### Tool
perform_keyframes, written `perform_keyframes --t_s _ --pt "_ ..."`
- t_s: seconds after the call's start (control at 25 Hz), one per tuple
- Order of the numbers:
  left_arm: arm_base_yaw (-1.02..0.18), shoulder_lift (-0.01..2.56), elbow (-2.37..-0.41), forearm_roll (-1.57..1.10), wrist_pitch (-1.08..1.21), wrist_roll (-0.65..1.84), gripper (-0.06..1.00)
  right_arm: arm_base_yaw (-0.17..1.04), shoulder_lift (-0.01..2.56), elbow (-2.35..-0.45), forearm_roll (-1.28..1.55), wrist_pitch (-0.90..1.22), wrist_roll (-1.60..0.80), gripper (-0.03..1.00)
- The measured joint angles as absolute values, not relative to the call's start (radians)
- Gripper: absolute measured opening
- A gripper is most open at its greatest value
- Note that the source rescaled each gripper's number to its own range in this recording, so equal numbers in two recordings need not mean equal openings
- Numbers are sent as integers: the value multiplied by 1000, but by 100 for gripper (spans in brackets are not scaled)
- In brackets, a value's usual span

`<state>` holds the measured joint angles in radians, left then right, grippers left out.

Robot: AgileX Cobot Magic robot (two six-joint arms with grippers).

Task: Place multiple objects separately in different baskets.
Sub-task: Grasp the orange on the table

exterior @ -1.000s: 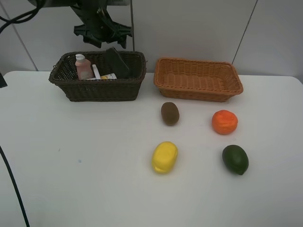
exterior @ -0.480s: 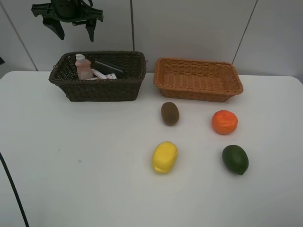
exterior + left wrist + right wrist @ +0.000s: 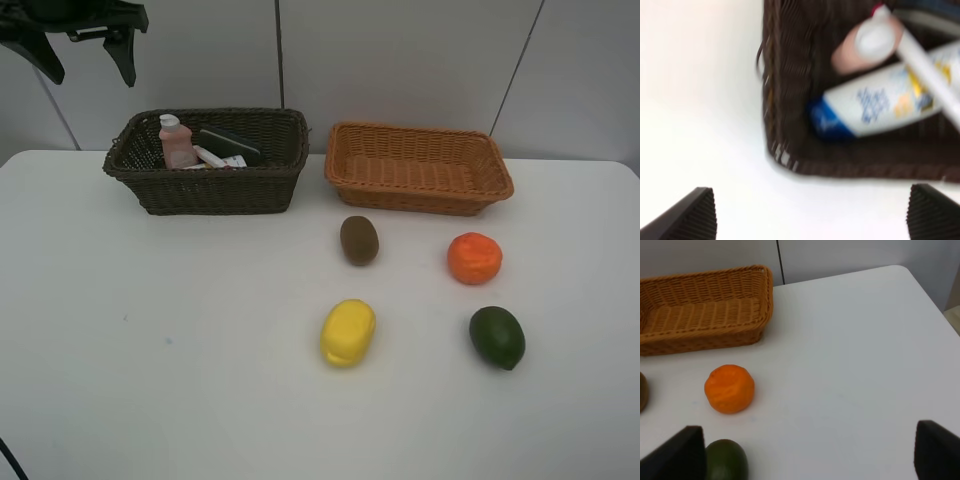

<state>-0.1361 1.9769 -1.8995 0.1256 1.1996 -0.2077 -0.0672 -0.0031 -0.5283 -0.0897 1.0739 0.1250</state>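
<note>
Baskets: two, side by side at the back of the white worktop (image 3: 180, 340), near each other but apart.
Dark brown basket (image 3: 205, 190): the deeper one, on the left; four things lie in it.
Orange-tan basket (image 3: 420, 190): the shallower one, on the right.
Pink bottle (image 3: 177, 142): one, white-capped, upright at the left end of the dark brown basket.
White bottle with blue cap (image 3: 880, 105): one, lying on its side just beside the pink bottle.
White-and-red marker (image 3: 212, 157): one, lying slantwise across the white bottle.
Dark green eraser block (image 3: 230, 145): one, tilted against the back of the same basket.
Fruit: four pieces, all on the worktop in front of the orange-tan basket, none touching another.
Kiwi (image 3: 359, 240): one, nearest that basket.
Orange (image 3: 474, 257): one, to the right of the kiwi.
Lemon (image 3: 348, 332): one, in front of the kiwi.
Avocado (image 3: 497, 337): one, in front of the orange.
Left claw (image 3: 90, 72): raised high, above and to the left of the dark brown basket, fingers spread wide, holding nothing.
Right claw (image 3: 807, 452): fingers wide apart, nothing between them, above the worktop near the orange and avocado.
</note>
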Motion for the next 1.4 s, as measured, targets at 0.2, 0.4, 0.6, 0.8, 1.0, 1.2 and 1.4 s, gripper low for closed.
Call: perform_keyframes --t_s 0.2,0.4,0.6,0.8,1.0,1.2,1.4 --pt "-127 1763 -1645 125 1199 -193 100 -67 -3 -528 -90 1074 125 96" --pt "-127 1493 -1370 103 1149 -191 100 -67 -3 -528 -90 1074 125 96" --pt "-127 1185 -1088 85 1095 -186 100 -67 -3 -528 -90 1074 125 96" --pt "-127 878 -857 84 1089 -174 100 -67 -3 -528 -90 1074 125 96" --pt "-127 570 -698 76 1108 -142 100 -67 -3 -528 -90 1074 125 96" --pt "-127 266 -606 25 1120 -97 100 -67 -3 -528 -90 1074 125 96" --pt "-127 47 -551 -18 1149 -64 100 -67 -3 -528 -90 1074 125 96"
